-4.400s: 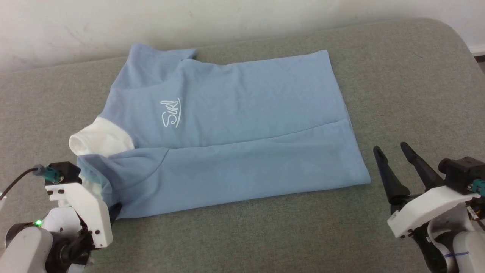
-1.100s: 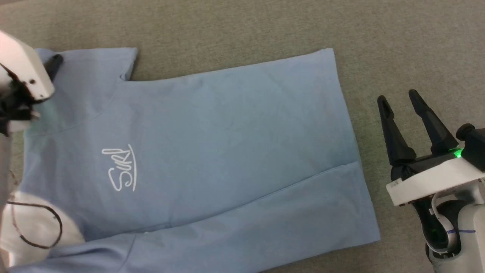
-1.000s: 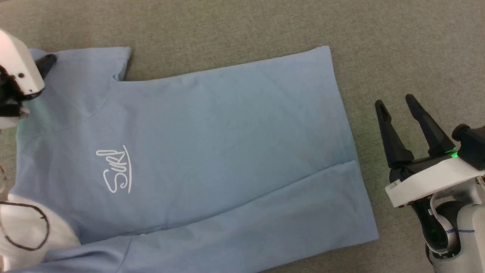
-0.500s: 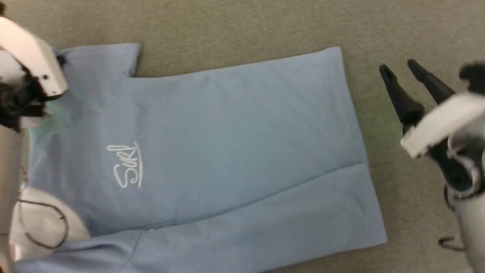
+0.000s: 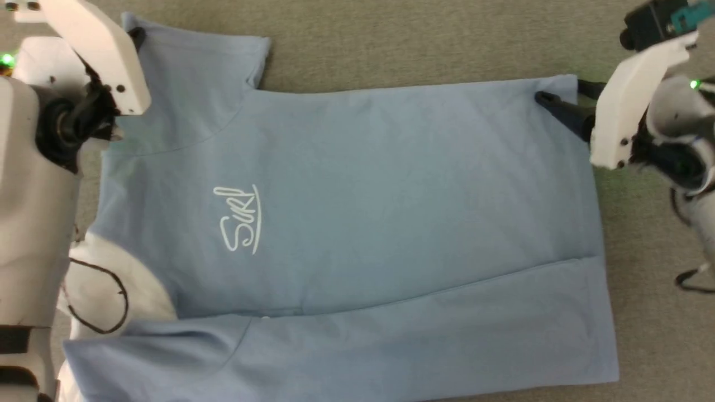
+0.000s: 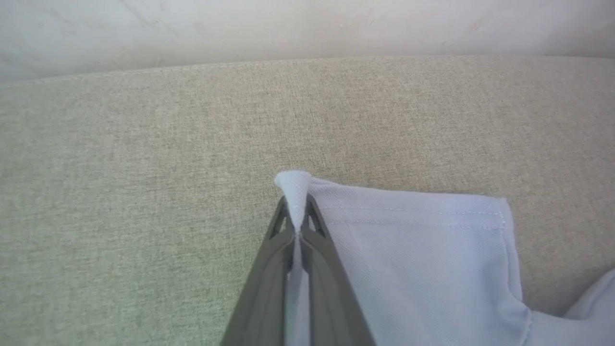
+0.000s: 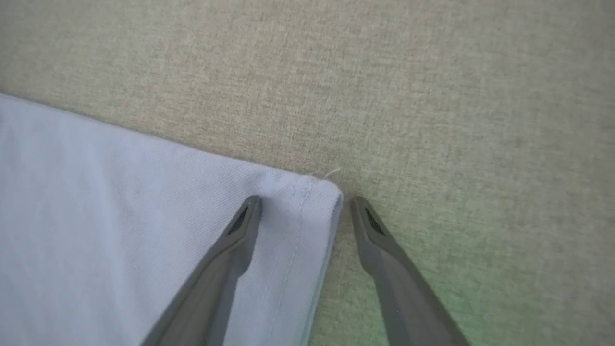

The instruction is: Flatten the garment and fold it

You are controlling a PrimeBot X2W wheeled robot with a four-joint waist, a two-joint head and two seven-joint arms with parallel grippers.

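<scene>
The garment point(image 5: 363, 184), a light blue shirt with a white "Surf" logo point(image 5: 240, 220) and a white collar point(image 5: 111, 279), lies flat on the grey-green cushion, its near long side folded over. My left gripper point(image 5: 134, 36) is at the far left sleeve. In the left wrist view it point(image 6: 295, 211) is shut on the sleeve's corner, and a pinch of the garment point(image 6: 408, 259) pokes out past the tips. My right gripper point(image 5: 564, 95) is at the far right hem corner. It point(image 7: 306, 202) stands open, one finger over the garment point(image 7: 120, 216), the other on the cushion beside the hem.
The grey-green upholstered cushion point(image 5: 419, 39) carries everything. A white wall point(image 6: 288, 29) rises just behind its far edge. My pale left forearm point(image 5: 28, 195) and a dark cable loop point(image 5: 106, 301) hang over the collar end.
The head camera has shifted. My left gripper has shut on the sleeve corner. My right gripper has travelled forward from beside the shirt to its far hem corner and is still open.
</scene>
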